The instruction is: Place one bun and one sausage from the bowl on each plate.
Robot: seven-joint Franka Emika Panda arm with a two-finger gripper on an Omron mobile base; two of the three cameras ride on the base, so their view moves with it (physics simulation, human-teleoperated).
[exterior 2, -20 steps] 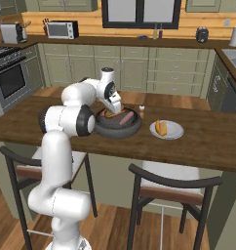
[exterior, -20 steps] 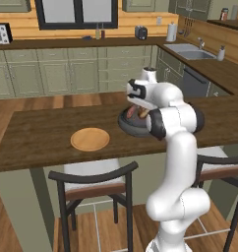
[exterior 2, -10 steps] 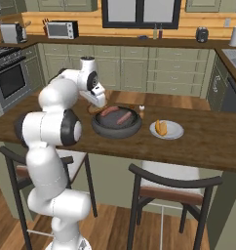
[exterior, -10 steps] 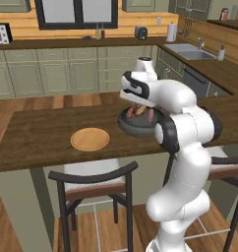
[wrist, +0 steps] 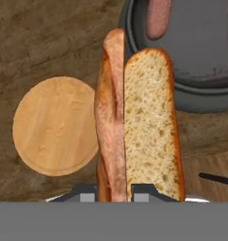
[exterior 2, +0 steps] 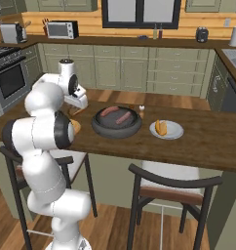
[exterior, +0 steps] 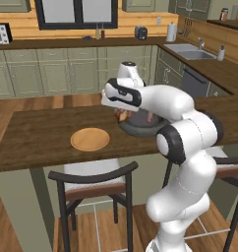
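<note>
My gripper [wrist: 114,190] is shut on a tan bun [wrist: 144,127], which hangs above the counter between the dark grey bowl [wrist: 196,61] and an empty wooden plate [wrist: 54,124]. In the left base view the gripper [exterior: 122,113] holds the bun [exterior: 122,116] at the bowl's [exterior: 143,127] left edge, right of the plate [exterior: 90,139]. Two sausages [exterior 2: 109,111] [exterior 2: 123,117] lie in the bowl [exterior 2: 116,128]. A second plate [exterior 2: 172,131] right of the bowl carries another bun [exterior 2: 161,127]. A sausage end [wrist: 157,18] shows in the hand view.
A small shaker [exterior 2: 141,111] stands just behind the bowl. Two dark chairs [exterior 2: 171,183] [exterior: 94,179] are tucked under the counter's near edge. My own white arm [exterior 2: 49,105] blocks most of the left plate in the right base view.
The arm has swung left from over the bowl, carrying the bun with it toward the empty plate. The sausages in the bowl are now uncovered.
</note>
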